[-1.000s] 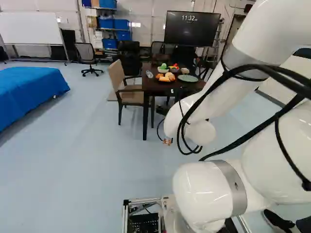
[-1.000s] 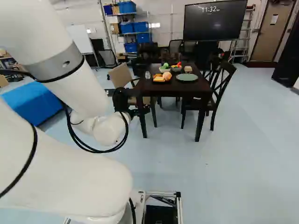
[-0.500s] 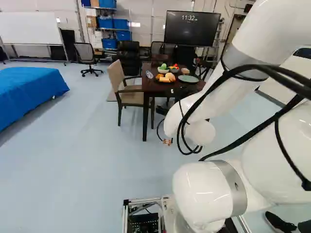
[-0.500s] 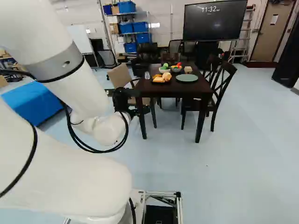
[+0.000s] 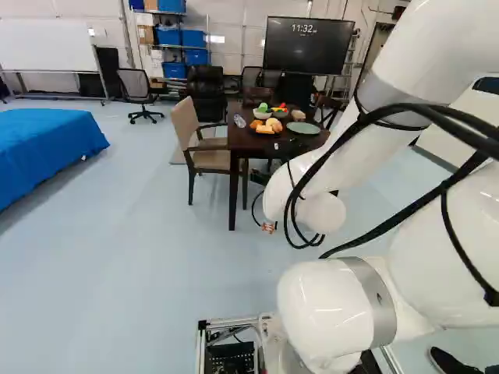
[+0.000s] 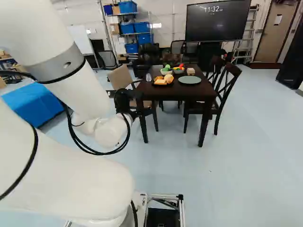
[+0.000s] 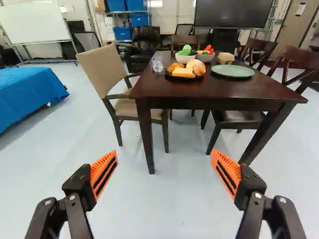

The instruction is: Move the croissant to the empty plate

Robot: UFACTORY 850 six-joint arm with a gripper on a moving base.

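gripper (image 6: 134, 104): fingers wide apart, nothing between them; floor (image 7: 164, 209) shows through the gap in wrist view
gripper position: short of the counter (image 7: 219, 94), well apart from the food
croissant (image 7: 175, 66): on dark plate (image 7: 174, 77), on the counter; looks like the golden-brown piece, partly hidden behind bread slice (image 7: 183, 72)
round roll (image 7: 197, 67): same dark plate, just beside croissant
empty plate (image 7: 233, 71): green, flat on counter, apart from dark plate, nothing on it
clear item (image 7: 157, 65): on counter, near dark plate, exact kind cannot tell
white bowl (image 7: 185, 59): green food in it, just beyond dark plate
grey bowl (image 7: 205, 58): red and yellow food in it, beside white bowl
tan block (image 7: 226, 58): on counter, just beyond empty plate
beige chair (image 5: 185, 125): beside counter, at its left in left base view
dark chair (image 6: 225, 90): beside counter, at its right in right base view
blue cover (image 5: 47, 148): left of left base view, well apart from counter
screen (image 6: 218, 22): beyond counter
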